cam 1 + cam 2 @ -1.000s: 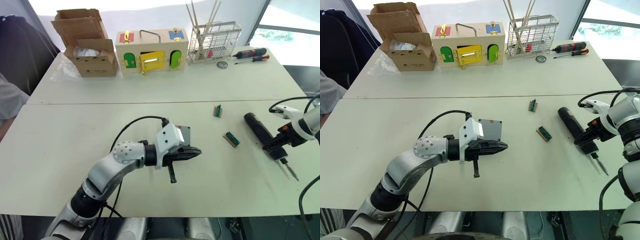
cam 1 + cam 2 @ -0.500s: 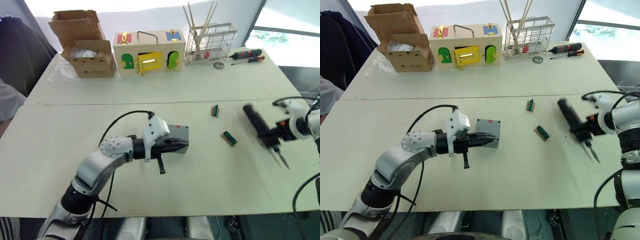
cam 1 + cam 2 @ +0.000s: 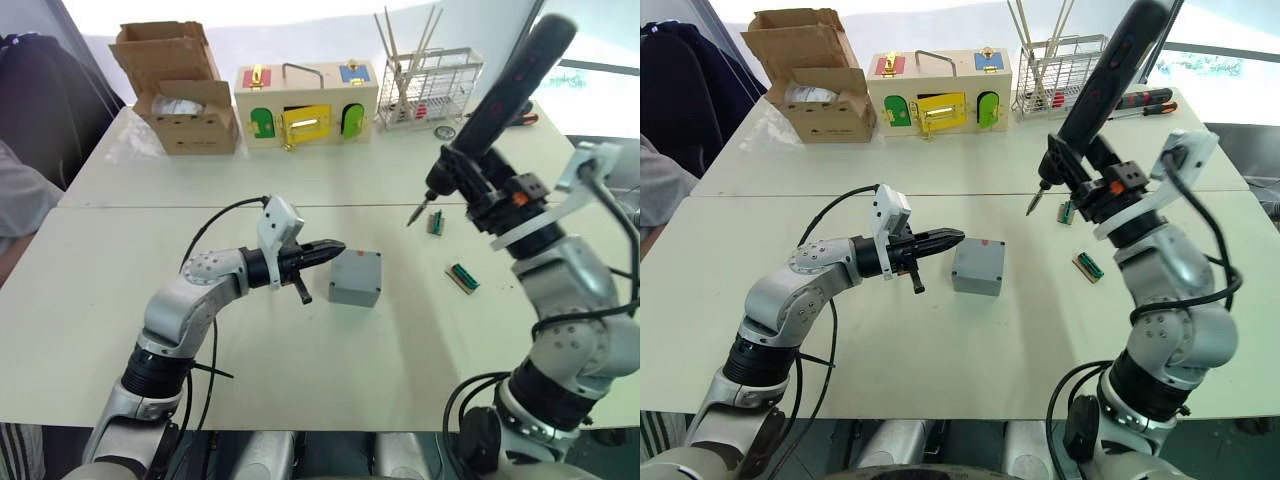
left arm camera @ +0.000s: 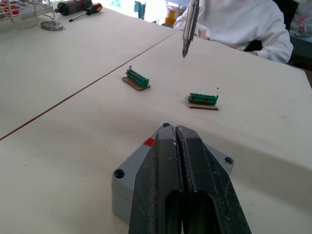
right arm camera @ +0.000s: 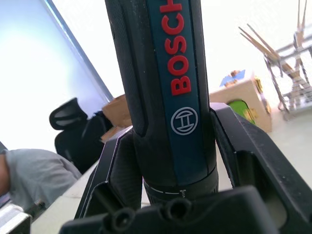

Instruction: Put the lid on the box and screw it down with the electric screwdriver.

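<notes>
The grey box (image 3: 355, 277) stands mid-table, with the lid (image 4: 139, 158) seated on it, screw holes at its corners and a red mark at one edge. My left gripper (image 3: 330, 247) is shut and empty; its tips reach the box's left upper edge, and I cannot tell whether they touch. My right gripper (image 3: 478, 190) is shut on the electric screwdriver (image 3: 510, 85), a thick black tool held high and tilted. Its bit (image 3: 414, 214) points down, in the air to the right of and beyond the box. Both black fingers (image 5: 243, 146) clamp the tool's body (image 5: 170, 73).
Two green terminal blocks (image 3: 462, 277) (image 3: 435, 222) lie right of the box. Along the back stand a cardboard box (image 3: 180, 85), a wooden box with coloured doors (image 3: 305, 100), a wire rack (image 3: 430, 85) and hand screwdrivers (image 3: 1145, 98). A person's sleeve (image 3: 20, 210) is at the left.
My right arm has lifted the electric screwdriver off the table and swung it up and leftward, bit down. My left gripper has drawn back from over the box to its left edge.
</notes>
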You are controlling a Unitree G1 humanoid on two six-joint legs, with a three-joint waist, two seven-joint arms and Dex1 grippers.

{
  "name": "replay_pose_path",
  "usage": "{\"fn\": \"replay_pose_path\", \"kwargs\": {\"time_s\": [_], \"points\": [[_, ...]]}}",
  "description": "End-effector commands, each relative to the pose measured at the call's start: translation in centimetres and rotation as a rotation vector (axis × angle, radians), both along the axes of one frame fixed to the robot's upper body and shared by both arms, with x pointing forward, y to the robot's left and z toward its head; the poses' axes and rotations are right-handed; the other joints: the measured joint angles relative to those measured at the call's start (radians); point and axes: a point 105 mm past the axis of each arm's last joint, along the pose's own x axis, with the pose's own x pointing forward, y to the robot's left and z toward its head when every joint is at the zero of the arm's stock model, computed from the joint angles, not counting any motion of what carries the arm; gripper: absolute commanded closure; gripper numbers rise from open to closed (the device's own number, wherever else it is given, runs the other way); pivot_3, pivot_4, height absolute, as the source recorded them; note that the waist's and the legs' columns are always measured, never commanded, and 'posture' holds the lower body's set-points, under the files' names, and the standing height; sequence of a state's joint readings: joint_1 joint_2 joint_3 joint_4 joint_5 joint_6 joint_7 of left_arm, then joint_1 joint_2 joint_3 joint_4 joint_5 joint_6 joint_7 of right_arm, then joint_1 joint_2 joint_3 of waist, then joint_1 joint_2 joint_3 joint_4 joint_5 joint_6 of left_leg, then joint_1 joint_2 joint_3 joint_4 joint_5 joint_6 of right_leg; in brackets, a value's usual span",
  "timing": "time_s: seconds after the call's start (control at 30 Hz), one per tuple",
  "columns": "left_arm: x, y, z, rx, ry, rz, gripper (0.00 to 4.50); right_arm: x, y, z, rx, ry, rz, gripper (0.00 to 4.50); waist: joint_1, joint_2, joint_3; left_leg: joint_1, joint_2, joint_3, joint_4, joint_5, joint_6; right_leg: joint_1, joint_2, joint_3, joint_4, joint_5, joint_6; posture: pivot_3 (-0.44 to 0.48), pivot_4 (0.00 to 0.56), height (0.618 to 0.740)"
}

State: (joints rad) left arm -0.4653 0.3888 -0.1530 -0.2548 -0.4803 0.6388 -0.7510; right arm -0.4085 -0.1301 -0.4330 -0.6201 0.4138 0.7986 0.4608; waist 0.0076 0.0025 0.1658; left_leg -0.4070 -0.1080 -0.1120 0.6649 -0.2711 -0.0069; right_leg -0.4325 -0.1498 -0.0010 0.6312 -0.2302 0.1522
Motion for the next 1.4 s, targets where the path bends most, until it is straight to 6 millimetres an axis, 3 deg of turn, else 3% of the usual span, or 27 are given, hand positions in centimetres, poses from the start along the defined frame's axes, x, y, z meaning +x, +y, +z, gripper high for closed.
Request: {"fn": "replay_pose_path", "kwargs": {"time_s": [0.03,0.2,0.43,0.63,0.97,1.2,1.4], "points": [[0.0,-0.4,-0.2,0.009,-0.033,0.007,4.50,0.0,1.5,-0.1,0.004,-0.065,0.035,2.62,-0.010,0.000,0.000,0.000,0.000,0.000,-0.002,0.000,0.000,-0.001,0.000,0.000,0.000,0.000,0.000,0.000,0.150,0.740],[0.6,-0.7,-0.9,-0.014,-0.017,0.042,4.50,0.6,2.7,-1.0,-0.004,-0.057,0.067,2.62,-0.024,0.000,0.000,0.000,0.000,0.002,-0.001,0.000,0.000,-0.002,0.000,0.000,-0.001,0.000,0.000,0.000,0.150,0.740],[-0.2,-0.9,-1.8,-0.006,-0.001,0.038,4.50,0.5,3.7,-1.2,0.003,-0.056,0.099,2.62,-0.020,0.000,0.000,0.000,0.000,0.001,-0.002,0.000,0.000,-0.002,0.000,0.000,-0.001,0.000,0.000,0.000,0.150,0.740],[-0.3,-0.7,-3.1,0.042,0.015,0.036,4.50,0.3,3.8,-1.4,-0.009,-0.043,0.106,2.62,-0.019,0.000,0.000,0.000,0.000,0.001,-0.002,0.000,0.000,-0.002,0.000,0.000,-0.001,0.000,0.000,0.000,0.150,0.740],[-0.5,-1.0,-3.5,0.066,0.015,0.014,4.50,0.6,3.9,-2.5,-0.037,-0.011,0.104,2.62,-0.019,0.000,0.000,0.000,0.000,0.001,-0.002,0.000,0.000,-0.002,0.000,0.000,-0.001,0.000,0.000,0.000,0.150,0.740],[-0.4,-0.9,-3.6,0.078,0.011,0.017,4.50,0.4,5.2,-4.0,-0.150,0.009,0.151,2.62,-0.020,0.000,0.000,0.000,0.000,0.001,-0.002,0.000,0.000,-0.001,0.000,0.000,-0.002,0.000,0.000,0.000,0.150,0.740],[-0.6,-0.8,-4.4,0.109,0.025,0.016,4.50,-0.3,7.8,-7.2,-0.300,0.053,0.240,2.62,-0.020,-0.001,-0.002,0.005,0.000,0.001,-0.003,0.000,0.000,0.003,0.000,0.000,-0.003,0.000,0.000,0.000,0.150,0.740]]}}
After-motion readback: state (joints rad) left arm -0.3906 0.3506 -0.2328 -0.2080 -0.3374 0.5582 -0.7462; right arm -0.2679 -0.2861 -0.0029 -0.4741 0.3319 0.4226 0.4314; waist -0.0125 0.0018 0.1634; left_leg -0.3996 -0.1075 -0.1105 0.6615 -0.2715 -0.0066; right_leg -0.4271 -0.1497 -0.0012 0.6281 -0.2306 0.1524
